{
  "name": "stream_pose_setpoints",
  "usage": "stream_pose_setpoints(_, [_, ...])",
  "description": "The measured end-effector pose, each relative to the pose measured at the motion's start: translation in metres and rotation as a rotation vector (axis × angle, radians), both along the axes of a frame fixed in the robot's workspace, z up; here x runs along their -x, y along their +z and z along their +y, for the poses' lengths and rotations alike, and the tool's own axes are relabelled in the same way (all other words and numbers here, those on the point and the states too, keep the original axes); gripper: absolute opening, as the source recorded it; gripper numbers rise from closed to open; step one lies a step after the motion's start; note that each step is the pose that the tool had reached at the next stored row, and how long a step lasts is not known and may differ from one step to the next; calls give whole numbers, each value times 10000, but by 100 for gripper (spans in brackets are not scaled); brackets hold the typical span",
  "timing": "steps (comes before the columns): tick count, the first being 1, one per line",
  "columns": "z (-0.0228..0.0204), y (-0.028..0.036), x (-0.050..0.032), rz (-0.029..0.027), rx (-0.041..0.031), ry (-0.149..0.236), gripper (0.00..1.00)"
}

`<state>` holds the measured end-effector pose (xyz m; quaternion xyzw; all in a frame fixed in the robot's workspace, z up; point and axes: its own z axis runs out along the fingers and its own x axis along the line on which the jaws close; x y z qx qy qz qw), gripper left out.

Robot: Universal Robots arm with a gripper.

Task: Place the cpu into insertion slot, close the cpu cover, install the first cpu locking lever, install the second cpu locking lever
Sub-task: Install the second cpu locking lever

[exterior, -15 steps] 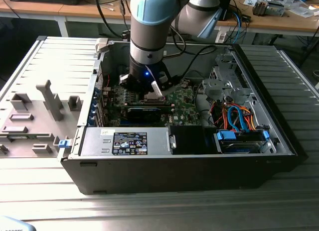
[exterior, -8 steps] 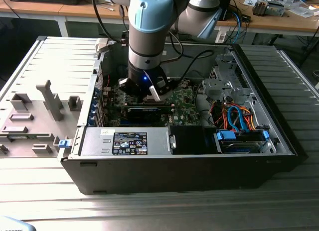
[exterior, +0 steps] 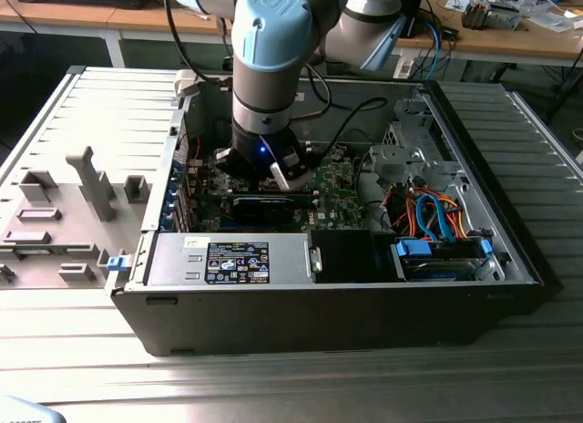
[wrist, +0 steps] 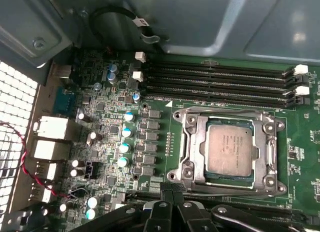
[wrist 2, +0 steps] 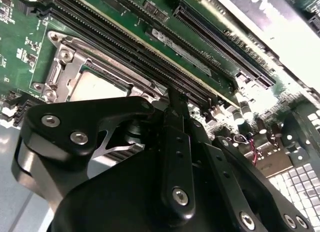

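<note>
Nearest us, the black pincer is hovering beside the insertion slot, fingers together. We are seeing the cpu sitting inside, framed by the cpu cover.

Little print can be read here: a black label on the power supply and faint marks on the cpu appear, perhaps lettering, but stay illegible.

A ribbed grey metal table fills the exterior view, its slats running across. Behind it stand wooden desks with white legs, the one toward the exterior view's right cluttered with cables and papers. Light is even and bright.
</note>
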<state>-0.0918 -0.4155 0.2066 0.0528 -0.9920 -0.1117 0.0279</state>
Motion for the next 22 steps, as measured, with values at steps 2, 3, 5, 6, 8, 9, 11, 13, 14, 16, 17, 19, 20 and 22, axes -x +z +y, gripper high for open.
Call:
stream_pose_setpoints(2, [10,-30,0,-1,-54,3,11])
stream_pose_setpoints(3, [17,-43,0,0,-93,3,11])
stream_pose_setpoints(5, [32,-56,1,1,-142,2,11])
stream_pose_setpoints(6, [47,-63,0,-2,-180,7,11])
stream_pose_setpoints(8, [71,-72,0,-1,-225,11,11])
stream_pose_setpoints(9, [82,-76,0,-2,-248,12,11])
stream_pose_setpoints(11, [112,-87,1,3,-322,18,11])
stream_pose_setpoints(13, [120,-84,-1,-3,-336,28,11])
stream_pose_setpoints(14, [123,-74,-1,-10,-339,27,11])
stream_pose_setpoints(16, [121,-22,-2,-3,-280,26,11])
stream_pose_setpoints(17, [121,30,-15,-3,-232,26,11])
stream_pose_setpoints(19, [121,48,-57,26,-174,26,11])
stream_pose_setpoints(20, [123,50,-118,96,-142,25,11])
stream_pose_setpoints(22, [131,50,-246,268,-127,24,11])
